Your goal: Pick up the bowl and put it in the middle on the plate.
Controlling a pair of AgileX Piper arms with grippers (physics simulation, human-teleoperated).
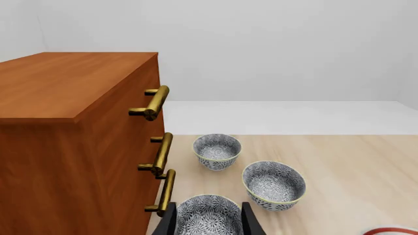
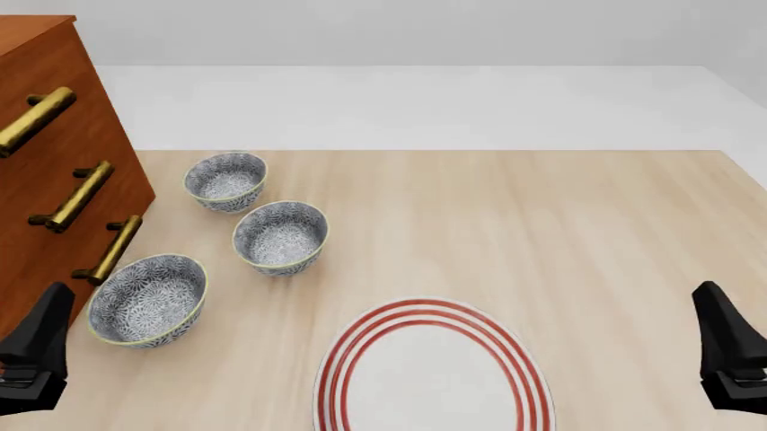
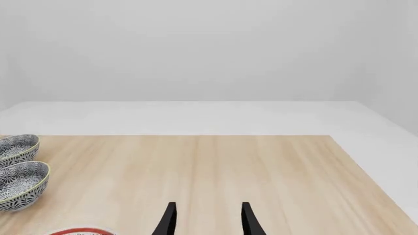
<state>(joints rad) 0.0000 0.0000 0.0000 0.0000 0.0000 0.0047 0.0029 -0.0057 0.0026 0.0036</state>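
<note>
My left hand (image 1: 209,223) is spread open short of the nearest bowl (image 2: 147,299) of 3 — not gripping yet. I'd move to it, close gently, keeping clear of the drawer handles (image 2: 110,250), then lift toward the plate (image 2: 432,377). Right hand (image 3: 206,220) open, idle over the desk (image 2: 540,233).

We see the plate (image 2: 432,377) cut off at the front view's near edge. The left gripper (image 2: 30,359) and right gripper (image 2: 731,355) sit at the corners, arms out of frame. The cabinet (image 2: 60,162) runs off the left edge.
</note>
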